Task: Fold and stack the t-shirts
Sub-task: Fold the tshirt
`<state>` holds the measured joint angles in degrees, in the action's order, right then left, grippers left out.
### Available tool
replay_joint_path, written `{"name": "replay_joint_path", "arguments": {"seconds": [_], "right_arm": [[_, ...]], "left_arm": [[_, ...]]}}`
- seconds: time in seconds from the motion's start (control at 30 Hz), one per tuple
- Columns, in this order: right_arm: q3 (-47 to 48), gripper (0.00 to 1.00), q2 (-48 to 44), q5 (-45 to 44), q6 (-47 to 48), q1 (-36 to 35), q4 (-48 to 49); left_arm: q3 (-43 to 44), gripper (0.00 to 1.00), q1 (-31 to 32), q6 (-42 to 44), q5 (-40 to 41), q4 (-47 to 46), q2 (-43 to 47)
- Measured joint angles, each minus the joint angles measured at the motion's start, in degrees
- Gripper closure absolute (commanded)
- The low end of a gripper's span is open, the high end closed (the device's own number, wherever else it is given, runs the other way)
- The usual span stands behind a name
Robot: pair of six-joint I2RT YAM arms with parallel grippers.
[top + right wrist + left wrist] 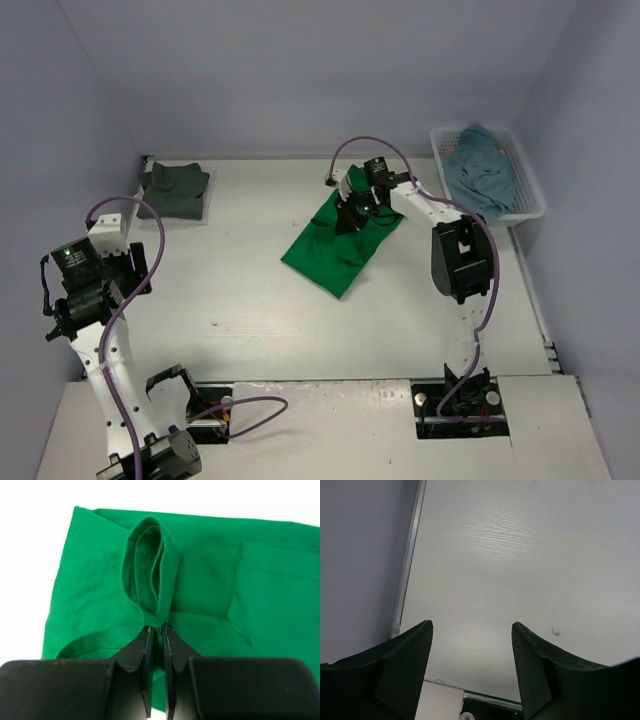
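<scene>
A bright green t-shirt [338, 248] lies partly folded near the middle of the table, a little toward the back. My right gripper [352, 210] is over its middle, shut on a pinched fold of the green t-shirt [150, 575], which bunches up between the jaws of that gripper [161, 626]. A dark grey-green t-shirt [174, 190] lies folded at the back left. A teal-blue t-shirt [480, 172] sits crumpled in the basket. My left gripper [62, 318] hangs open at the table's left edge; in the left wrist view the gripper [472, 625] has only bare table between its fingers.
The white mesh basket [527, 180] stands at the back right against the wall. Grey walls close in the table on the left, back and right. The right arm's elbow [460, 260] rises right of the green shirt. A metal rail [410, 555] runs along the left table edge.
</scene>
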<state>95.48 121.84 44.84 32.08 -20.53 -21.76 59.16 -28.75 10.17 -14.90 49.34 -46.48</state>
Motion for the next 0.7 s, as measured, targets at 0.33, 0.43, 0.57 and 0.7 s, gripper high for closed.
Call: {"name": "replay_joint_path", "arguments": {"seconds": [0.33,0.43,0.57,0.7], "right_arm": [[4.4,1.00,1.7,3.8,0.3,0.2,-0.5],[6.6,1.00,1.8,4.5,-0.1,0.3,-0.5],[8.7,1.00,2.1,5.2,-0.5,0.3,-0.6],[9.7,0.98,3.8,5.3,-0.5,0.3,-0.5]], "left_arm": [[-0.9,0.41,-1.3,-0.1,-0.7,-0.3,0.2],[-0.9,0.41,-1.5,-0.2,-0.9,-0.3,0.3],[-0.9,0.41,-1.7,-0.2,-1.2,-0.3,0.4],[-0.9,0.41,-1.7,-0.2,-1.4,-0.3,0.4]]}}
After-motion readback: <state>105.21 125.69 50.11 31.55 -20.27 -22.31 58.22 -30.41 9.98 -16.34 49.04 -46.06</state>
